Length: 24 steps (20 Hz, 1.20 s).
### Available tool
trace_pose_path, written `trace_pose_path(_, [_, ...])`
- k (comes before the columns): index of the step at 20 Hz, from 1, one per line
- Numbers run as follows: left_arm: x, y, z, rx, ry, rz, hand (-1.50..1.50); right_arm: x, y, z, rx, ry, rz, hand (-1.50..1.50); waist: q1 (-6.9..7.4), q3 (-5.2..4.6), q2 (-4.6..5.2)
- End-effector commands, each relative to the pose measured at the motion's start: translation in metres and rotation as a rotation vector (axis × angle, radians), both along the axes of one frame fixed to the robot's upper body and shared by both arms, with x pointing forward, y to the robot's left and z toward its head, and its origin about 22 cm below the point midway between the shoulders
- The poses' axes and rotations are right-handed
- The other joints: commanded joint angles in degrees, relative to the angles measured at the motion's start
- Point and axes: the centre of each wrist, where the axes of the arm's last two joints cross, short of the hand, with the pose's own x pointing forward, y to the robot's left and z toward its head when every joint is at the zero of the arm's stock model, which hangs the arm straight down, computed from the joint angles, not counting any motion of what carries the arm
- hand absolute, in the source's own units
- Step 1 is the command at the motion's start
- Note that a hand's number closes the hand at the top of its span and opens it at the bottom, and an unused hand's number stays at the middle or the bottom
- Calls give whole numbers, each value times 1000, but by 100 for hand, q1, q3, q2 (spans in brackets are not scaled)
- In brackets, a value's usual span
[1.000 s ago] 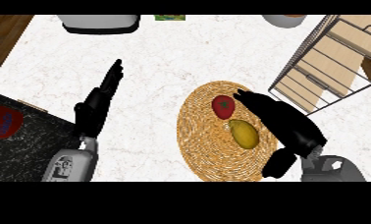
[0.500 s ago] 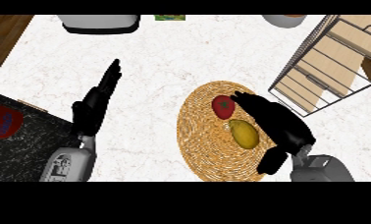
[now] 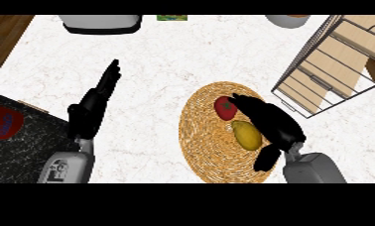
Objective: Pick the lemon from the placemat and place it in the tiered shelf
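On the placemat point(image 3: 205, 143), lemon point(image 3: 247, 135), long axis upper-left to lower-right, right hand point(image 3: 278, 126) unclenched alongside.

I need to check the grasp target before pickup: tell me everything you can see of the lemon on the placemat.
The lemon is a smooth, yellow, oval fruit with tapered ends, whole and unpeeled. It lies on its side on the round woven placemat, right of the middle, its long axis slightly tilted. A red fruit sits just above it. The right robot hand lies along its right side, fingers straight, leaving that edge in view; whether they touch cannot be told.
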Motion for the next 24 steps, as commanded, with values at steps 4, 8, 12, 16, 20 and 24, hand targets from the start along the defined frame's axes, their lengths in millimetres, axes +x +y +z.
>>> trace_pose_path(4, [-2, -2, -16, 12, 10, 10, 0, -4, 22, -21, -27, 22, 12, -150, -6, -1, -1])
trace_pose_path(8, [0, 11, -2, 7, 13, 1, 0, -3, -8, -8, -107, 15, 82, 150, -5, -1, -6])
trace_pose_path(12, [0, 7, 10, 18, -14, 2, 0, -11, -3, -28, -107, -49, 132, 150, -5, 0, -4])
trace_pose_path(16, [3, 13, -5, 10, 11, 2, 0, -11, 2, -16, -52, -89, 113, 150, -13, -1, -3])
trace_pose_path(20, [-1, 4, -7, 0, -10, 4, 0, -42, -35, -23, -15, -87, 148, 150, -51, 0, -12])
trace_pose_path(24, [-7, 6, -13, 3, 11, 48, 0, -89, -112, -6, -2, -75, 340, 150, -285, 8, -64])
